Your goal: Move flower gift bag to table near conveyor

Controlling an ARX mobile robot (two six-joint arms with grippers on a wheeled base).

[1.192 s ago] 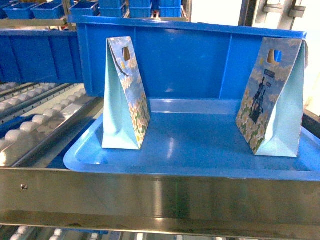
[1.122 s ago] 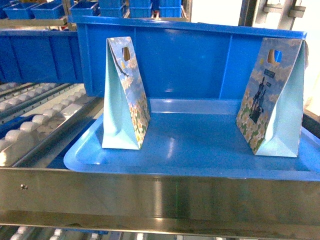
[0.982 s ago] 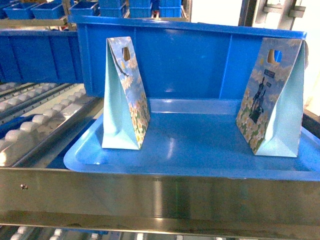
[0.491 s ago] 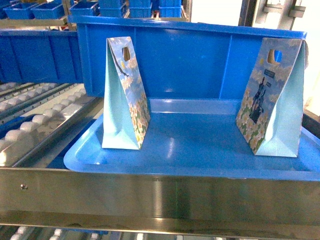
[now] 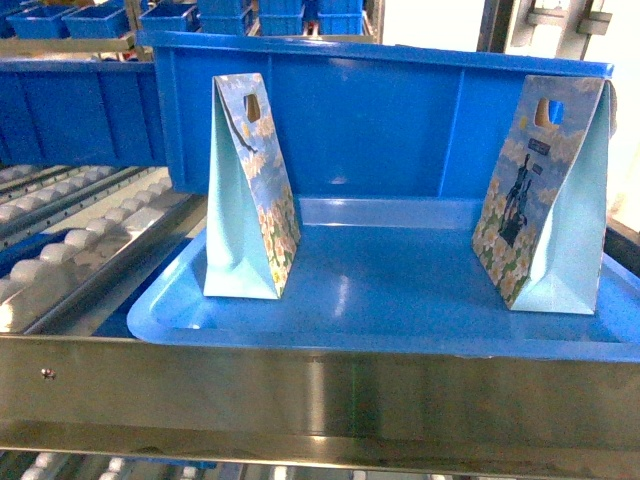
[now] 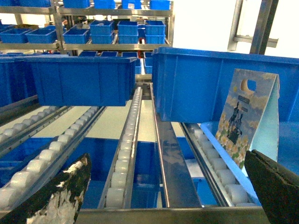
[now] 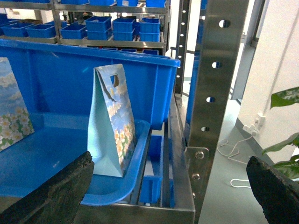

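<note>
Both grippers are spread wide, fingers (image 6: 51,196) (image 7: 51,191) at the frame edges of their wrist views, holding nothing. Ahead, two flower bags stand upright, long axis vertical, in a blue tray (image 5: 380,335): left bag (image 5: 250,190) and right bag (image 5: 545,195), printed faces turned inward. Conveyor (image 5: 80,250) runs along the left.
</note>
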